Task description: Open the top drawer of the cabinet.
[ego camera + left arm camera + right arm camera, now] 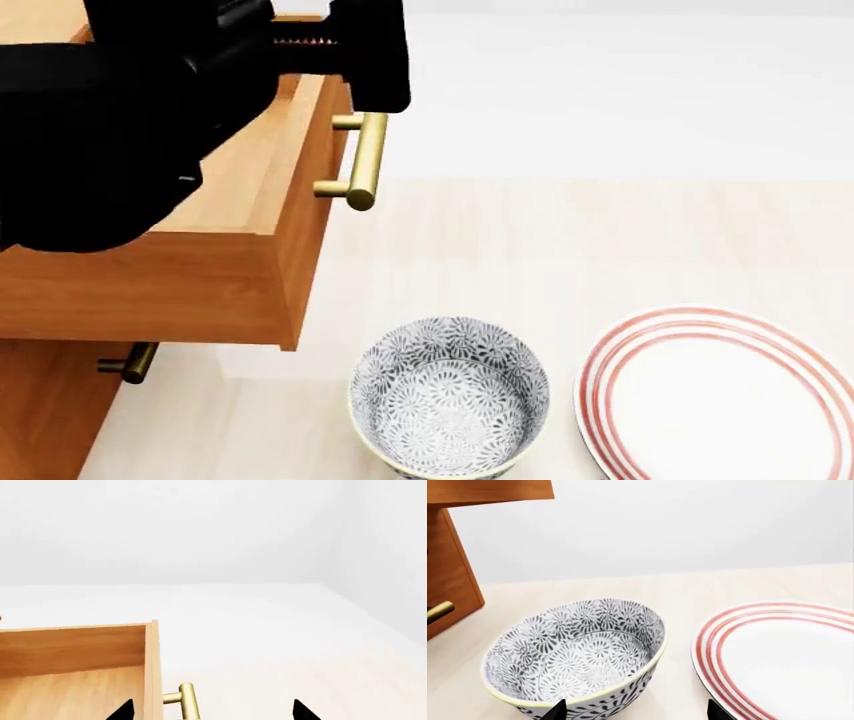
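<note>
The top drawer [200, 260] of the orange-brown cabinet [47, 410] stands pulled out, and its empty inside [73, 680] shows in the left wrist view. Its brass bar handle [358, 160] sticks out at the front. My left gripper [212, 712] is open, with the handle [188, 700] between its fingertips [123, 711] but not clamped. In the head view the black left arm and gripper [363, 55] hang over the handle's far end. My right gripper [636, 712] is open and empty, low over the table beside the bowl. It is out of the head view.
A patterned black-and-white bowl [451, 395] stands in front of the cabinet, and a white plate with red rings [727, 395] lies to its right. Both show in the right wrist view: bowl [577, 655], plate [787, 655]. A lower drawer's brass handle [130, 362] shows beneath the open drawer.
</note>
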Available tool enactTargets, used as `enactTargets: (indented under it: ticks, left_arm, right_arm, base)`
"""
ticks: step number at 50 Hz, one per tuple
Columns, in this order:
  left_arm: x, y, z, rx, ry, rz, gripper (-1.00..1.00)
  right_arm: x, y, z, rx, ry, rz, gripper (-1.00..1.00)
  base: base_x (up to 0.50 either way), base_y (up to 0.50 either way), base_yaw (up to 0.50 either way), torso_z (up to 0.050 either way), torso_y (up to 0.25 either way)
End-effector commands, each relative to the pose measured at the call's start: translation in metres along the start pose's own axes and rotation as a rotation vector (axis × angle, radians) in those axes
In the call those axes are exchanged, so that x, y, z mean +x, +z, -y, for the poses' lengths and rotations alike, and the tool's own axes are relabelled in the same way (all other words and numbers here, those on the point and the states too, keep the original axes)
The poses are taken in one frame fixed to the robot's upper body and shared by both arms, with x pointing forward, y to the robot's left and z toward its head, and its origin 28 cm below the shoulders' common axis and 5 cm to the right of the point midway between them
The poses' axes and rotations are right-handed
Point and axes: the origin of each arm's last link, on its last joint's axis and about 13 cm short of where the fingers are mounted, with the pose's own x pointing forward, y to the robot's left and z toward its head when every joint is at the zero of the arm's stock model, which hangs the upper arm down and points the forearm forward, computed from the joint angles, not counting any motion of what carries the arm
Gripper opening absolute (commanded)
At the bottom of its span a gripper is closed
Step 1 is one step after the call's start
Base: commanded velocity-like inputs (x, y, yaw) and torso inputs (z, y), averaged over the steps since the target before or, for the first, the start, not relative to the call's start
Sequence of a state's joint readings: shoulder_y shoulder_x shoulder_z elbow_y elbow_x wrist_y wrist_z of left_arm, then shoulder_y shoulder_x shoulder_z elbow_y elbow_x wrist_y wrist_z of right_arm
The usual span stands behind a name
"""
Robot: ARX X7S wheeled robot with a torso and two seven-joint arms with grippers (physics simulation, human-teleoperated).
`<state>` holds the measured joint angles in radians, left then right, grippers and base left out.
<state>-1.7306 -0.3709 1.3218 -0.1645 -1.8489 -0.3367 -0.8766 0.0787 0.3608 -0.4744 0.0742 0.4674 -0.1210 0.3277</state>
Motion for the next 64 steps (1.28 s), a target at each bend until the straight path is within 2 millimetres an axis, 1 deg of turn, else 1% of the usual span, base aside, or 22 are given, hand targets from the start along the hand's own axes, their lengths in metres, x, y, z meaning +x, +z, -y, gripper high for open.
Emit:
enactTargets:
  ticks: [1,5,10,19,24,25,29,32,38,42,44,45,53,62,64]
  left_arm:
    - [-0.031,-0.01,0.009,0.219,-0.041,0.329,1.0]
    - [-0.043,-0.018,0.013,0.289,-0.046,0.407,1.0]
    - [-0.049,-0.025,0.014,0.302,-0.059,0.417,1.0]
    - [-0.062,-0.039,0.016,0.391,-0.084,0.472,1.0]
    - [-0.072,-0.054,0.017,0.442,-0.092,0.511,1.0]
    - [-0.074,-0.06,0.016,0.45,-0.093,0.512,1.0]
    - [-0.075,-0.073,0.013,0.462,-0.099,0.502,1.0]
    - [-0.077,-0.078,0.013,0.462,-0.105,0.498,1.0]
    - [-0.084,-0.084,0.014,0.527,-0.092,0.571,1.0]
    - [-0.084,-0.093,0.011,0.525,-0.082,0.57,1.0]
    - [-0.084,-0.101,0.008,0.525,-0.073,0.574,1.0]
    - [-0.085,-0.105,0.007,0.546,-0.057,0.603,1.0]
    - [-0.087,-0.122,0.002,0.561,-0.022,0.641,1.0]
    - [-0.088,-0.159,-0.008,0.609,0.024,0.706,1.0]
    - [-0.089,-0.163,-0.01,0.621,0.036,0.724,1.0]
  right_arm:
    - [0.002,0.001,-0.001,0.006,0.002,0.013,1.0]
    - [0.002,0.001,-0.001,0.007,-0.001,0.013,1.0]
    - [0.002,0.001,-0.001,0.008,-0.003,0.013,1.0]
    - [0.002,0.002,-0.001,0.007,-0.002,0.013,1.0]
    - [0.002,0.002,-0.001,0.006,-0.001,0.013,1.0]
    - [0.002,0.002,-0.001,0.006,-0.001,0.013,1.0]
    - [0.003,0.001,-0.001,0.004,0.0,0.014,1.0]
    - [0.003,0.0,-0.001,0.004,0.0,0.012,1.0]
    - [0.002,0.001,-0.002,0.003,0.002,0.012,1.0]
    - [0.002,0.001,-0.002,0.003,0.003,0.013,1.0]
    - [0.002,0.0,-0.001,0.002,0.003,0.013,1.0]
    - [0.002,0.0,-0.001,0.001,0.003,0.012,1.0]
    - [0.002,0.0,-0.002,-0.002,0.002,0.013,1.0]
    - [0.002,0.0,-0.002,-0.002,0.001,0.013,1.0]
    - [0.002,0.0,-0.002,-0.003,0.002,0.013,1.0]
  base:
    - [0.0,0.0,0.0,0.0,0.0]
    - [0.0,0.0,0.0,0.0,0.0]
    - [0.0,0.0,0.0,0.0,0.0]
    - [0.0,0.0,0.0,0.0,0.0]
    - [0.0,0.0,0.0,0.0,0.0]
    - [0.0,0.0,0.0,0.0,0.0]
    - [0.0,0.0,0.0,0.0,0.0]
    - [0.0,0.0,0.0,0.0,0.0]
    - [0.0,0.0,0.0,0.0,0.0]
    - [0.0,0.0,0.0,0.0,0.0]
    - [0.0,0.0,0.0,0.0,0.0]
    - [0.0,0.0,0.0,0.0,0.0]
    - [0.0,0.0,0.0,0.0,0.0]
    - [0.0,0.0,0.0,0.0,0.0]
    - [0.0,0.0,0.0,0.0,0.0]
